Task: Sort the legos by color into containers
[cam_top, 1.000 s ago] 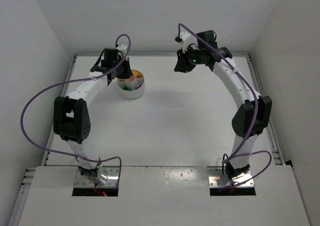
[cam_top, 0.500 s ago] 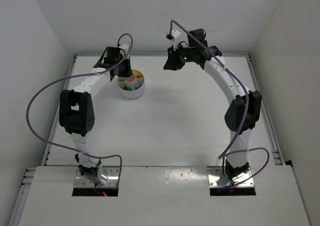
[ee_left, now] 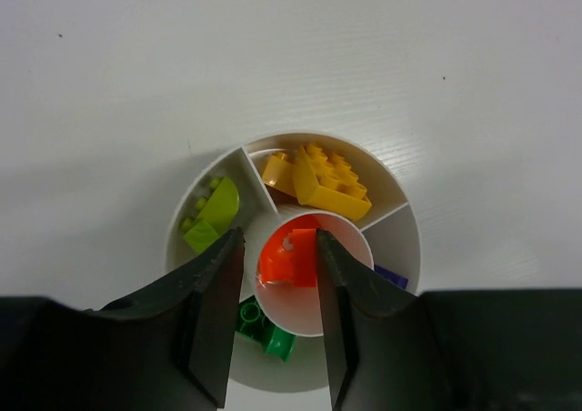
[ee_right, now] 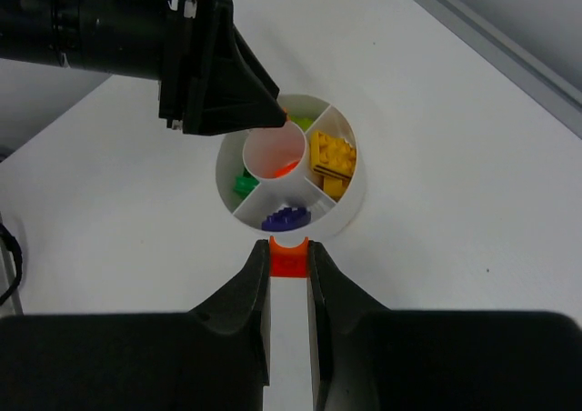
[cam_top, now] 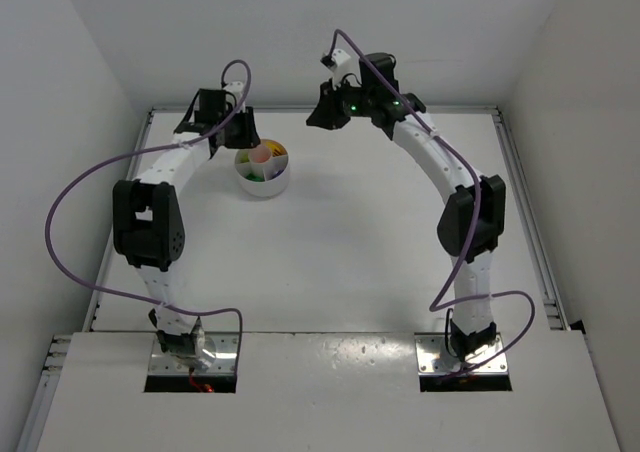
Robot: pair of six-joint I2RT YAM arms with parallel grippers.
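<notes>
**A:** What are the left fingers doing?

**B:** The left fingers [ee_left: 279,243] stand a little apart and grip nothing. The dish [ee_left: 393,236] sits on the worktop [ee_left: 136,65] straight below them. An orange piece [ee_left: 291,264] lies in its centre cup, showing in the gap between the two tips.

**A:** And around the cup?

**B:** A lime piece [ee_left: 214,213] is in the section just left of the left finger. Yellow bricks [ee_left: 327,182] fill the section beyond the tips. A green brick [ee_left: 264,325] lies behind the tips, partly hidden by the left finger.

**A:** The right fingers?

**B:** The right fingers [ee_right: 289,255] are pressed onto an orange brick [ee_right: 289,264], pinched at their very tips and held above the worktop. The dish lies just ahead of those tips. Its nearest section holds a blue brick [ee_right: 286,218]. The left fingers reach in over the cup from the far side.
</notes>
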